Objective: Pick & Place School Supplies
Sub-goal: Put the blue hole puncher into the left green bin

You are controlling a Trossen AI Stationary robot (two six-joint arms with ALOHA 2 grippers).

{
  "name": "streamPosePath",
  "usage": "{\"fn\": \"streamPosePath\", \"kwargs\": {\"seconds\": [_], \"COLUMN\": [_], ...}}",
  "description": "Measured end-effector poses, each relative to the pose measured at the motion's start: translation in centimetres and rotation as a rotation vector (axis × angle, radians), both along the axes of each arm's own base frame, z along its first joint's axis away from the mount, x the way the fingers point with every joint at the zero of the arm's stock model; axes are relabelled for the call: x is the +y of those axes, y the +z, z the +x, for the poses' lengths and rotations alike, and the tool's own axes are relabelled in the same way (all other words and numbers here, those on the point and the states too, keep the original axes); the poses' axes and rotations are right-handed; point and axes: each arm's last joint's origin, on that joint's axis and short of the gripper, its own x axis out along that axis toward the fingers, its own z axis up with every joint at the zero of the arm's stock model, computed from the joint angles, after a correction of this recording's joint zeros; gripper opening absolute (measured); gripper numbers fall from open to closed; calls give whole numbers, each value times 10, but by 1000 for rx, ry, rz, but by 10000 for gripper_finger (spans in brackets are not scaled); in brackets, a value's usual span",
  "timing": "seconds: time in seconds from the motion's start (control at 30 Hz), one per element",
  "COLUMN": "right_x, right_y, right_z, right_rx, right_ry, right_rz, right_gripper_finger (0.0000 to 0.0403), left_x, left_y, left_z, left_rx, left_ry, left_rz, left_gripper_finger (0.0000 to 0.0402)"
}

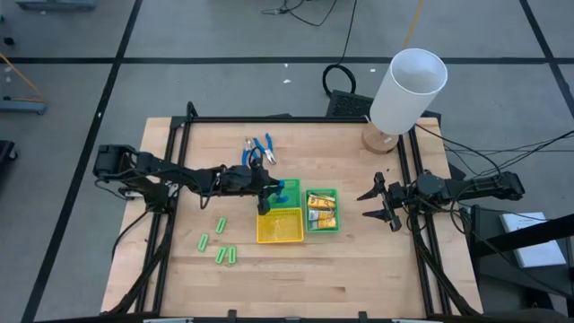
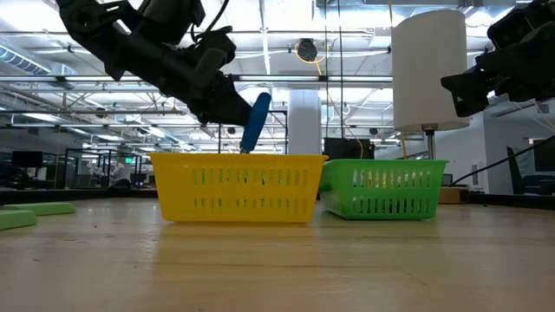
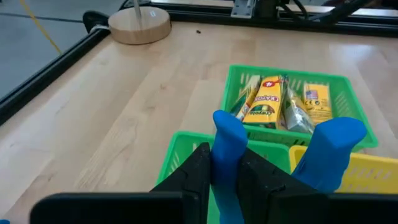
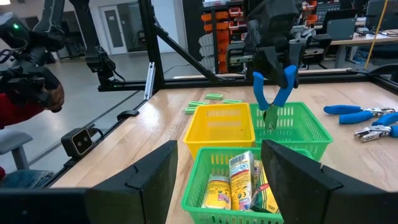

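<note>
Left gripper (image 4: 273, 70) hangs above green tray (image 4: 305, 127), clamping blue-handled pliers (image 4: 273, 93); right gripper (image 1: 381, 205) waits open

A pale wooden table (image 1: 296, 269) stands on a grey floor (image 1: 224, 81) crossed by dark lines. Beyond it, the room is a wide workshop with a ceiling of white beams and bright lights (image 2: 364, 52), glass partitions (image 2: 78, 165), and shelves (image 4: 217, 37) with orange bins.
</note>
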Motion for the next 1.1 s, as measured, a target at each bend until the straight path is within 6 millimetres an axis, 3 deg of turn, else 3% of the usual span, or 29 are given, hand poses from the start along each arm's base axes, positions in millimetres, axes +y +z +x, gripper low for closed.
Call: {"fn": "streamPosePath", "kwargs": {"seconds": [0.23, 0.57, 0.8, 1.1], "right_x": [0, 0, 0, 0], "right_y": [0, 0, 0, 0], "right_z": [0, 0, 0, 0], "right_rx": [0, 0, 0, 0], "right_ry": [0, 0, 0, 0], "right_rz": [0, 0, 0, 0], "right_gripper_finger": [226, 226, 226, 226], "left_x": [3, 10, 11, 11], "left_y": [-9, -11, -14, -14], "left_z": [-4, -6, -8, -7], "left_rx": [93, 114, 148, 144], "left_ry": [20, 56, 67, 52], "left_rz": [-25, -59, -83, -50], "left_gripper_finger": [82, 52, 85, 93]}}
